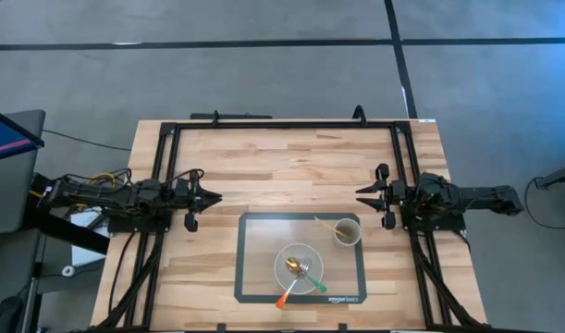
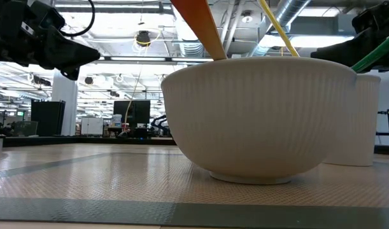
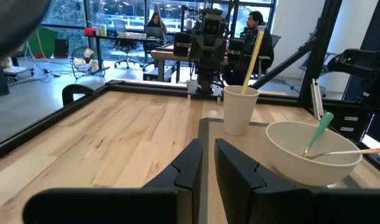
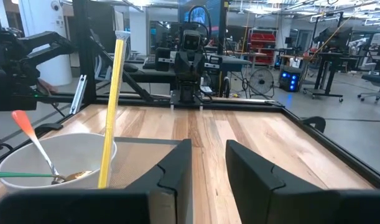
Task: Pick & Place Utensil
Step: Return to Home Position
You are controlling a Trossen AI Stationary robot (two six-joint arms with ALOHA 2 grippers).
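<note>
A white ribbed bowl [image 1: 299, 268] [image 2: 258, 121] stands on a grey mat [image 1: 254, 277]. In it lie an orange-handled fork [image 1: 284, 298] [image 4: 31, 134] and a green-handled utensil [image 1: 314, 282] [image 3: 320, 124], their handles leaning on the rim. Beside the bowl, toward the far right, a white cup [image 1: 348, 231] [image 3: 239, 112] holds a yellow utensil [image 1: 326, 224] [image 4: 113, 106] that leans out over its rim. My left gripper [image 1: 215, 197] [image 3: 208, 146] hovers left of the mat and my right gripper [image 1: 359, 193] [image 4: 208, 146] right of the cup. Both are open by a narrow gap and hold nothing.
A black frame [image 1: 282, 123] runs along the far and side edges of the wooden table [image 1: 264, 166]. Bare wood lies between the two grippers and beyond the mat. The room behind shows desks, other robots and seated people.
</note>
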